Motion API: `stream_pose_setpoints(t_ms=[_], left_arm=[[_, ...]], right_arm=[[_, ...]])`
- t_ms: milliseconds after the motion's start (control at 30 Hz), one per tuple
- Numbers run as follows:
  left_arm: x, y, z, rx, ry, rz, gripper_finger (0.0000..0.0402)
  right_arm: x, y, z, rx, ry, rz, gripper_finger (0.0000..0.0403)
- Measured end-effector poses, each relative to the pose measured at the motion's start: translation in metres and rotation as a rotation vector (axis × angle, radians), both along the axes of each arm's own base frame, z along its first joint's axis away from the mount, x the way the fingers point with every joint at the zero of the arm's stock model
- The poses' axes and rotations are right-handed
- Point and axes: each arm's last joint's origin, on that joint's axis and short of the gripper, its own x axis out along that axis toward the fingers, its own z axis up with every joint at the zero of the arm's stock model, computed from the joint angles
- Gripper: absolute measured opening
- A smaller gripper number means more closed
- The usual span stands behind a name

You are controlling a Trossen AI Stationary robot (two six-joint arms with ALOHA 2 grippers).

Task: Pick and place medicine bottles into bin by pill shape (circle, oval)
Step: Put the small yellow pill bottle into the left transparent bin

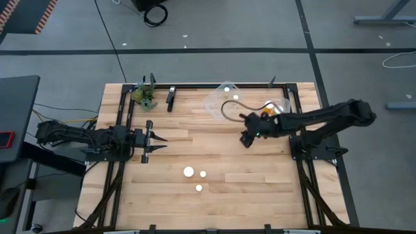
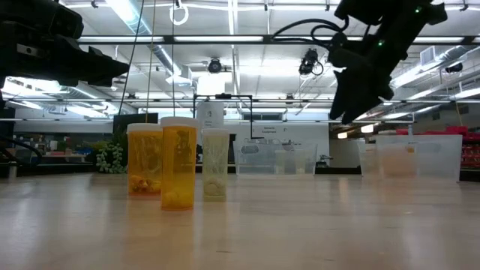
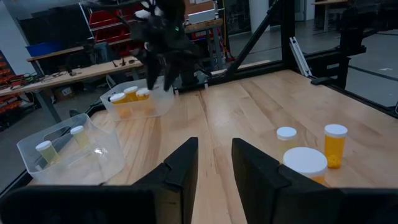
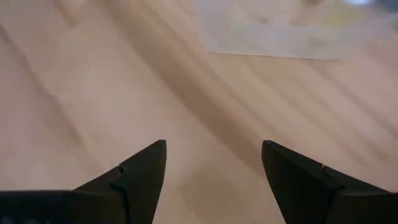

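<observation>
Bottles stand out first: three medicine bottles are grouped near the front middle of the wooden table (image 1: 214,130), all upright with their white caps on top and their long axes vertical. From table height the big amber bottle (image 2: 178,163) stands just beside a second amber bottle (image 2: 145,160) with pills at its bottom, while a slimmer clear bottle (image 2: 215,163) with pale pills stands a little apart on the other side. From above only the white caps show, the largest cap (image 1: 188,172) near two smaller ones. Two clear bins sit at the far side of the table: one bin (image 3: 138,104) already holds several amber bottles standing upright, and the other bin (image 3: 68,149) holds two pale bottles standing upright. The right gripper (image 1: 246,139) hangs above bare wood between the bins and the standing bottles, well apart from the group; its wrist camera shows its two dark fingers (image 4: 144,171) spread wide with nothing between them. The left gripper (image 1: 156,143) waits at the left side of the table, pointing toward the middle, fingers (image 3: 184,165) parted with a narrow gap and holding nothing. A small green plant (image 1: 144,97) sits at the far left corner.
</observation>
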Motion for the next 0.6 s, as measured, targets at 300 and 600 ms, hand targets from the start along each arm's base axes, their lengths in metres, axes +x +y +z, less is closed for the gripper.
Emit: stream_pose_setpoints(t_ms=[300, 600], left_arm=[[0.000, 0.000, 0.000, 0.000, -0.001, 0.000, 0.0107], [0.000, 0.000, 0.000, 0.000, 0.000, 0.000, 0.0107]], right_arm=[[0.045, 0.024, -0.016, 0.004, 0.014, 0.104, 0.0271], [0.108, 0.054, -0.003, -0.064, 0.028, 0.307, 0.0271]])
